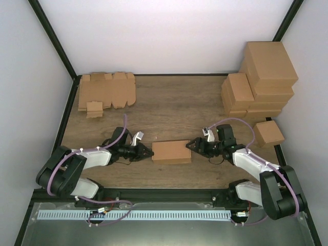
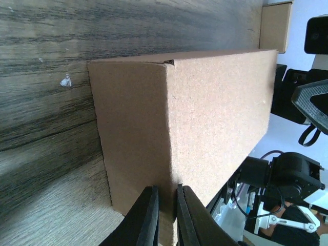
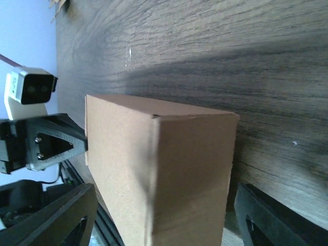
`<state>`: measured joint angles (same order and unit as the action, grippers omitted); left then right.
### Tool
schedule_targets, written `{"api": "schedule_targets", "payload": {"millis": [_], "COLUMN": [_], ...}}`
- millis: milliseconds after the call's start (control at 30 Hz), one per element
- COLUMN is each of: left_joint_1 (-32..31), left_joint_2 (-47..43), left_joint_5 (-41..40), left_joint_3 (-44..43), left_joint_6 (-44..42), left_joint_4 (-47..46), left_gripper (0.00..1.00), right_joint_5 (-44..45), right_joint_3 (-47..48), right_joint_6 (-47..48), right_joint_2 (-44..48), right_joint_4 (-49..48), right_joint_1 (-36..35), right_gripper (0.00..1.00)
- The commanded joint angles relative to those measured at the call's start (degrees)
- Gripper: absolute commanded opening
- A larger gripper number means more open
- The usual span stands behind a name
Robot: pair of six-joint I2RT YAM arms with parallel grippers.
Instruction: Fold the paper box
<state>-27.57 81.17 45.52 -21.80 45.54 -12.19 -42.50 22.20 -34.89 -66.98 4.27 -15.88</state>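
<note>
Box of plain brown cardboard [image 1: 171,151], folded shut, sits between both pincers. Left pincer [image 1: 150,152], fingers nearly together, pokes one end. The right pincer [image 1: 189,145] is wide apart around the other, likely to stop it sliding.

Both arms stretched low over the table, wrists turned toward each other. The left claw [image 1: 147,152] points inward, fingers [image 2: 146,218] nearly together with a thin gap. The right claw [image 1: 192,145] points inward, fingers [image 3: 271,215] spread wide.
</note>
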Motion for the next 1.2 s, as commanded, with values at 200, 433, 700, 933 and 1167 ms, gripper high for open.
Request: {"api": "schedule_targets", "payload": {"millis": [200, 433, 700, 933, 1167], "left_joint_1": [0.5, 0.5, 0.5, 0.5, 0.5], "left_joint_2": [0.1, -0.1, -0.9, -1.9, -12.3], "left_joint_5": [-2.9, -3.2, -2.9, -1.7, -7.4], "left_joint_3": [3.6, 3.5, 3.2, 2.4, -6.5], "left_joint_6": [-2.8, -3.6, -3.7, -3.4, -8.0], "left_joint_4": [3.8, 4.6, 4.7, 4.7, 19.6], "left_gripper": [0.09, 0.09, 0.11, 0.33, 0.83], "right_joint_5": [-9.0, -12.6, -14.4, -15.0, -8.6], "right_joint_3": [-2.0, -3.0, -3.8, -4.2, -3.2], "right_joint_6": [-2.2, -5.9, -8.0, -8.3, -13.8], "right_joint_2": [0.4, 2.0, 1.4, 1.1, 5.3], "right_joint_4": [-2.8, -5.6, -8.4, -8.9, -10.5], "right_joint_1": [1.6, 1.6, 1.6, 1.6, 1.7], "right_gripper": [0.78, 0.71, 0.66, 0.57, 0.50]}}
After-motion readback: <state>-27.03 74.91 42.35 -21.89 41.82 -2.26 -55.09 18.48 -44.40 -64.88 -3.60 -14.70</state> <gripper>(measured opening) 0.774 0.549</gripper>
